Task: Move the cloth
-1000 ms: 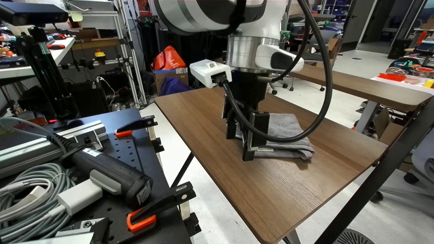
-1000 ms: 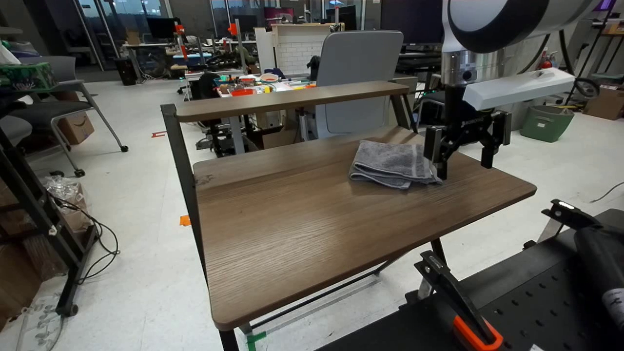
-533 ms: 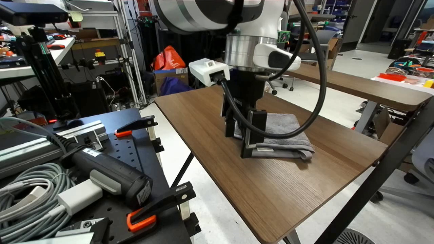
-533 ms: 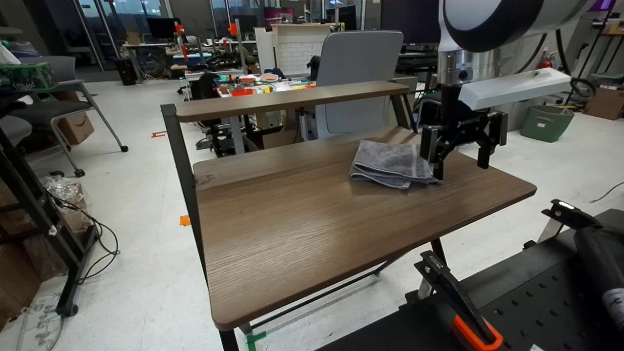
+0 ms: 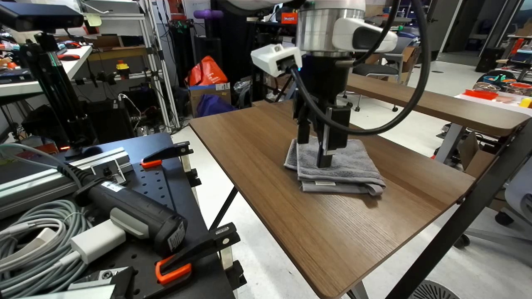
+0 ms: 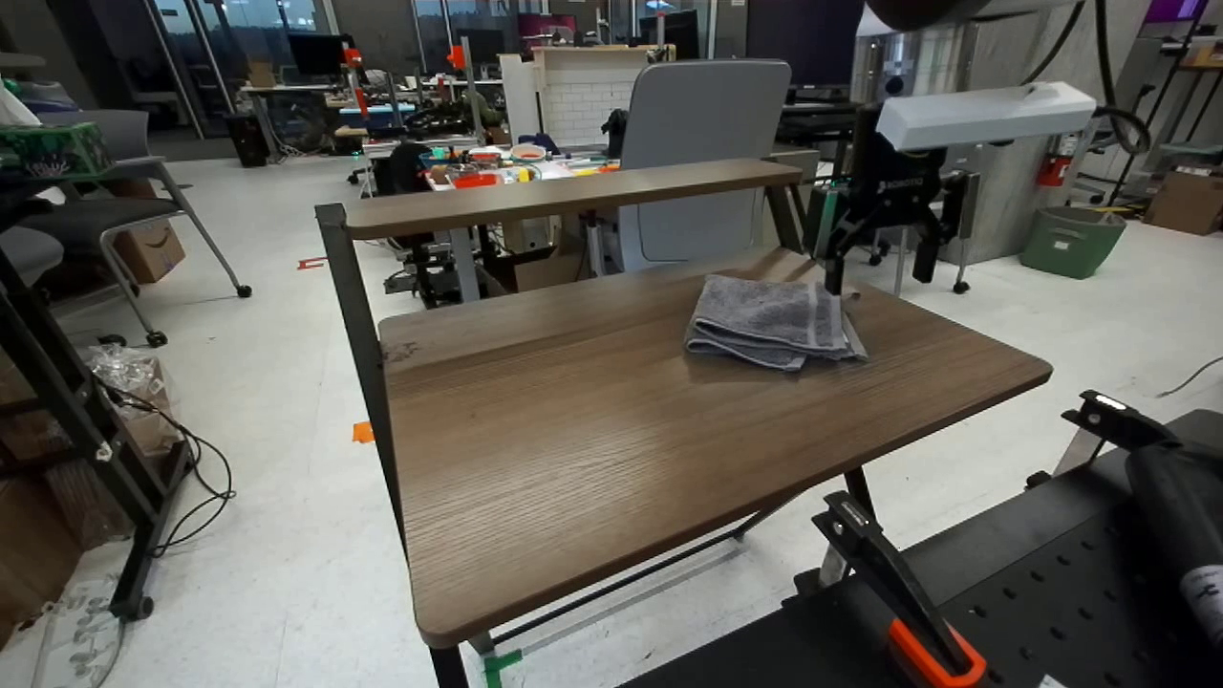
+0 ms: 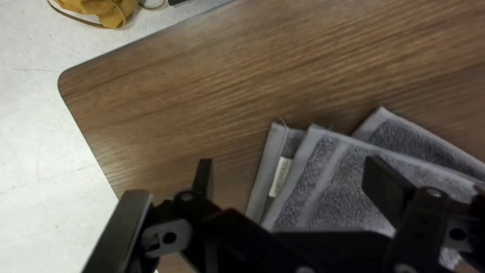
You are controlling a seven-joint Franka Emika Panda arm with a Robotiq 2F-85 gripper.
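The cloth is a grey folded towel lying flat on the brown wooden tabletop; it shows in both exterior views (image 5: 357, 170) (image 6: 764, 313) and in the wrist view (image 7: 341, 182). A small white tag (image 7: 281, 176) shows near its edge. My gripper (image 5: 314, 149) is open and empty, pointing down above the cloth's side. It also shows in an exterior view (image 6: 880, 274). In the wrist view, the gripper (image 7: 291, 168) has one finger (image 7: 204, 176) over bare wood and the other finger (image 7: 386, 189) over the cloth. The fingertips appear apart from the cloth.
The tabletop (image 6: 592, 430) has a raised wooden shelf (image 6: 573, 199) along one long side. A black cart (image 5: 166, 199) with clamps, cables and a black tool stands beside the table. A black cable (image 5: 386, 126) loops from my wrist.
My gripper has risen from beside the cloth's edge to above it, shifting right in one view and slightly left in another. The cloth has not moved. The jaws stay open.
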